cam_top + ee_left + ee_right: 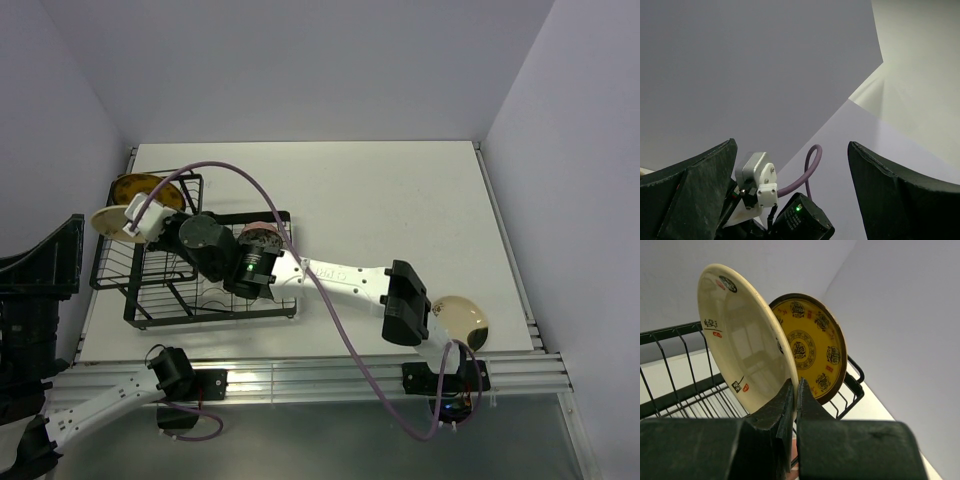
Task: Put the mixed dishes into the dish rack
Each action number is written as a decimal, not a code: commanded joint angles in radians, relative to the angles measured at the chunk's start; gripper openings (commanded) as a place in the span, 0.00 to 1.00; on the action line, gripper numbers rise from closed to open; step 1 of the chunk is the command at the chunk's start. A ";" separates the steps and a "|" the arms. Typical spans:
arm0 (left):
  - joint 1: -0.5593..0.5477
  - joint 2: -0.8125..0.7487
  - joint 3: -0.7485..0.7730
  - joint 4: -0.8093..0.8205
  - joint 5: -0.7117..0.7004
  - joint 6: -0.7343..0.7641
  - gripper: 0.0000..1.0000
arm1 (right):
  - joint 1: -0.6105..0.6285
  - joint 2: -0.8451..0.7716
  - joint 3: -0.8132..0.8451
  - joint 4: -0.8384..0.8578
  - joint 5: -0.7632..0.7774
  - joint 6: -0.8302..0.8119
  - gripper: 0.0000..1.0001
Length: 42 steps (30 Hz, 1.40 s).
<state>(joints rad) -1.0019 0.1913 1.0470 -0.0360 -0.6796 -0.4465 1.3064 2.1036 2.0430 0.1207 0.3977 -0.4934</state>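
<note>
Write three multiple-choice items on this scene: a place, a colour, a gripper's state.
1. The loose cream plate lies: A on a shelf; B on the table by the right arm's base; C on a chair.
2. The rear plate in the dish rack is: A mustard yellow; B blue; C white.
3. The right gripper is: A open; B shut, empty; C shut on the held cream plate.
Key: B, bare tabletop under it; A, wrist view shows yellow; C, fingers pinch its rim.
</note>
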 commanded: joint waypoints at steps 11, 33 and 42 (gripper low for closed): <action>-0.001 -0.013 0.041 -0.050 -0.011 -0.044 0.99 | 0.022 0.029 0.056 0.033 0.092 0.055 0.00; -0.001 -0.004 0.042 -0.077 -0.006 -0.078 0.99 | 0.022 -0.062 -0.116 0.137 0.135 0.084 0.00; -0.001 0.000 0.044 -0.093 0.003 -0.098 0.99 | 0.021 -0.114 -0.185 0.184 0.148 0.093 0.23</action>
<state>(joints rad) -1.0019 0.1913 1.0710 -0.1223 -0.6884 -0.5285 1.3266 2.0800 1.8759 0.2520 0.5106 -0.4084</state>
